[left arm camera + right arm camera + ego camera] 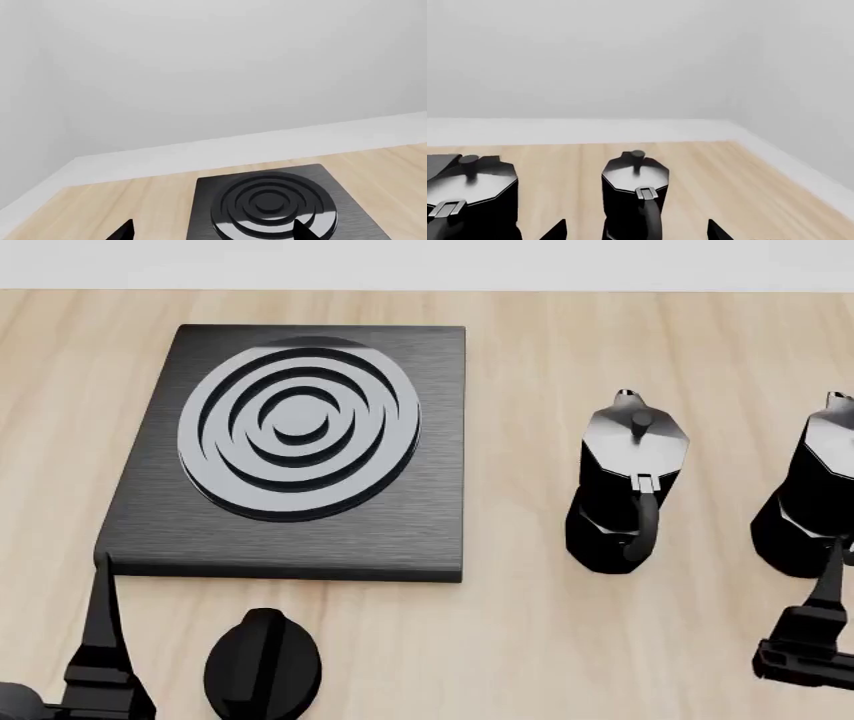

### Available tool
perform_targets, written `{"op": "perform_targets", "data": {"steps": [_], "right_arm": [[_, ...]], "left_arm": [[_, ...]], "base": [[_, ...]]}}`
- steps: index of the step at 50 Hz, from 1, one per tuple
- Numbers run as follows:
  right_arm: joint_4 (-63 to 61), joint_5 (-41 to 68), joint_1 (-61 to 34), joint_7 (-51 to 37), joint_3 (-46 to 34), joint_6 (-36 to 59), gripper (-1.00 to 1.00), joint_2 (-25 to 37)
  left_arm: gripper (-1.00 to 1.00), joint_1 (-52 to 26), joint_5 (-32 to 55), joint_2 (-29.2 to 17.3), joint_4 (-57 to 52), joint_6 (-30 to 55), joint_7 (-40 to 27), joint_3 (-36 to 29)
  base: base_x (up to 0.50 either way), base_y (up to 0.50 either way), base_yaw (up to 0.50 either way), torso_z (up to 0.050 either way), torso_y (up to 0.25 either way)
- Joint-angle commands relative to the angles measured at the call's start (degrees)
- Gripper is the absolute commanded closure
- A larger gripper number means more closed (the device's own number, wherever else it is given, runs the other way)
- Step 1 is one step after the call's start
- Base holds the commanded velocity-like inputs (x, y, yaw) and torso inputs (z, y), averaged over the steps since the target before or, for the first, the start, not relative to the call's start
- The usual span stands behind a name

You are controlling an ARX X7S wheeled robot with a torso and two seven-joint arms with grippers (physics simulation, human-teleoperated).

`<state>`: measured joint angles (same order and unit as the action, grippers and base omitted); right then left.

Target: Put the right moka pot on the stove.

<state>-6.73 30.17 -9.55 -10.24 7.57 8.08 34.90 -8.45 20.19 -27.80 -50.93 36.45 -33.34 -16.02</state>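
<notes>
Approach step: right end effector (636, 230), fingers spread and grasping nothing, faces the right moka pot (634, 192); next, close in, grip it, carry to stove (304, 440).

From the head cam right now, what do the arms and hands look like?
Only the ends show. The left hand is matte black: a thin, tapering blade-like finger on a blocky black base. The right hand is the same black, a slim finger on a boxy, stepped mount. No cables, markings or labels visible. In the wrist views only black pointed fingertips show.
</notes>
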Motion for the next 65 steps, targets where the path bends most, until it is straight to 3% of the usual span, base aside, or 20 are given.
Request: {"op": "perform_targets", "data": {"steps": [1, 38, 65], "right_arm": [[3.8, 3.6, -4.9, 1.9, 0.1, 3.3, -1.0, 1.3], [13.8, 0.3, -15.3, 2.7, -6.3, 8.4, -1.0, 1.5], [25.0, -3.9, -21.4, 4.8, -9.9, 5.8, -1.0, 0.0]], "left_arm": [[-1.0, 0.0, 0.2, -0.1, -0.2, 0.1, -0.3, 0.0], [-1.0, -0.2, 1.1, -0.3, 0.0, 0.0, -0.9, 0.2], [-1.0, -0.2, 1.3, -0.6, 0.2, -0.5, -1.3, 0.1]], "base": [[0.0, 0.0, 0.0, 0.0, 0.0], [0.0, 0.0, 0.0, 0.0, 0.0], [0.0, 0.0, 0.0, 0.0, 0.0]]}}
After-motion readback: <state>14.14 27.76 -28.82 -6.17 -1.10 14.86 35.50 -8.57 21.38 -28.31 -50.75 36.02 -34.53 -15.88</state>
